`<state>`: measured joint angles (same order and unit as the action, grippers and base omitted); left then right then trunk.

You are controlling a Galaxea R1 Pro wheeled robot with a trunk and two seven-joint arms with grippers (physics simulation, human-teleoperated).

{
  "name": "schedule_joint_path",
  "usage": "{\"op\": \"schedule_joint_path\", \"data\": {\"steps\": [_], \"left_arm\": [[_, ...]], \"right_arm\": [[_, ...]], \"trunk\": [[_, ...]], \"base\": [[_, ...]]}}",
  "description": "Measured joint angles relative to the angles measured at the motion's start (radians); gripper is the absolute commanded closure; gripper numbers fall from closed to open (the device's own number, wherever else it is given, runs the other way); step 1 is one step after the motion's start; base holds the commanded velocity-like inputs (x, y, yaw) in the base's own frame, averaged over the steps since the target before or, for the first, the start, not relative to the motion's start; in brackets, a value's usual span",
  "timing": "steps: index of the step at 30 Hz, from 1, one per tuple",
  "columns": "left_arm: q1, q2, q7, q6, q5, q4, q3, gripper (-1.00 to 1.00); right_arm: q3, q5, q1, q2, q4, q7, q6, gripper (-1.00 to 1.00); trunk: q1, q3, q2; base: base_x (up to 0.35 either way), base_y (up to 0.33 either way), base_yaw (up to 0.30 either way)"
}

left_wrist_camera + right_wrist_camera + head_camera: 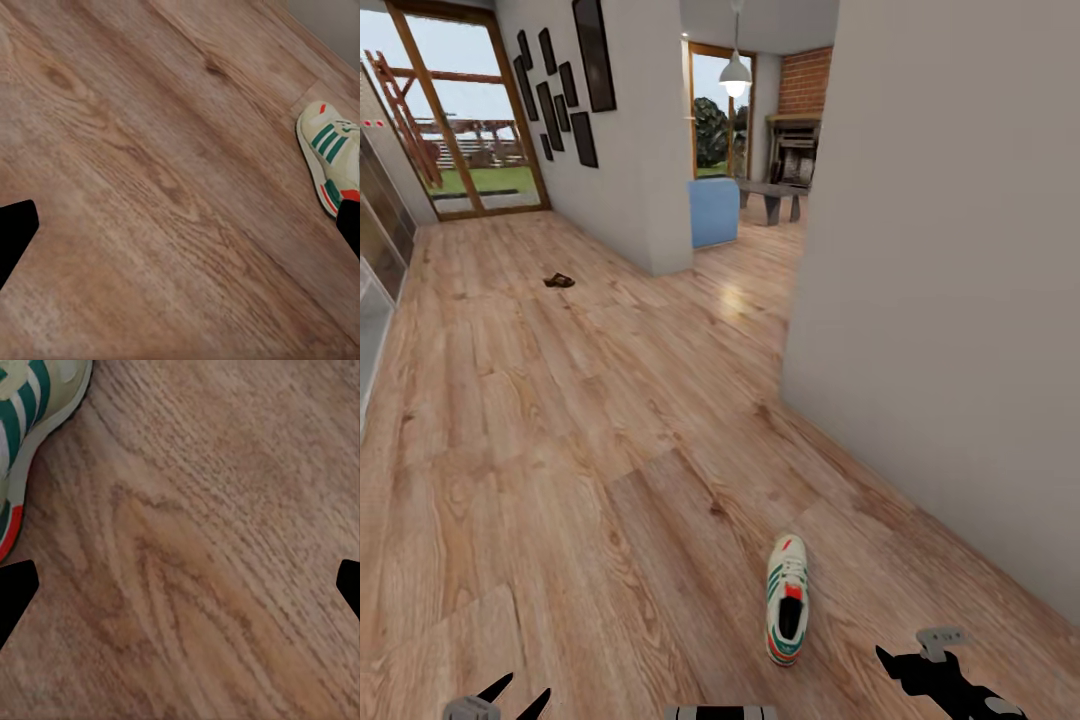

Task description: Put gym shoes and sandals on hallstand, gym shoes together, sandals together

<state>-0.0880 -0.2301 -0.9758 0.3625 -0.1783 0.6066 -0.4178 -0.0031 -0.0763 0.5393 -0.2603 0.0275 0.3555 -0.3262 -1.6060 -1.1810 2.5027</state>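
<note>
One gym shoe (pixel 787 598) lies on the corridor floor (pixel 590 420) close in front of me, toe pointing away; it is white with green stripes and a red heel tab. It also shows in the left wrist view (pixel 331 154) and the right wrist view (pixel 30 427). A dark brown sandal (pixel 558 281) lies far off near the glass door. My left gripper (pixel 520 693) is open, low at the left of the shoe, empty. My right gripper (pixel 905 665) hangs just right of the shoe, its fingers (pixel 16 592) spread wide over bare planks.
A grey wall (pixel 950 300) runs along the right, its corner just beyond the shoe. Another wall with dark picture frames (pixel 560 90) stands ahead. A blue armchair (pixel 714 212) sits in the opening to the far room. Glass panels (pixel 375 270) line the left.
</note>
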Motion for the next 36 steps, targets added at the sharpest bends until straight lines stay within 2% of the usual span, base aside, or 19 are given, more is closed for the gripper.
{"op": "schedule_joint_path", "data": {"steps": [14,32,36], "left_arm": [[0.000,0.000,0.000,0.000,0.000,0.000,-0.001,-1.00],[0.000,0.000,0.001,0.001,0.000,-0.001,0.000,-1.00],[-0.004,0.001,0.023,-0.003,0.002,0.001,-0.002,-1.00]], "right_arm": [[0.000,-0.001,0.000,0.000,0.000,0.003,0.000,-1.00],[0.000,-0.003,0.000,0.000,0.000,0.001,-0.001,-1.00],[-0.002,-0.003,0.000,0.001,0.001,-0.002,-0.002,-1.00]], "trunk": [[0.000,0.000,0.000],[0.000,0.000,0.000],[0.000,0.000,0.000]], "base": [[-0.065,0.269,0.000],[-0.011,0.020,0.000],[0.000,0.000,0.000]]}}
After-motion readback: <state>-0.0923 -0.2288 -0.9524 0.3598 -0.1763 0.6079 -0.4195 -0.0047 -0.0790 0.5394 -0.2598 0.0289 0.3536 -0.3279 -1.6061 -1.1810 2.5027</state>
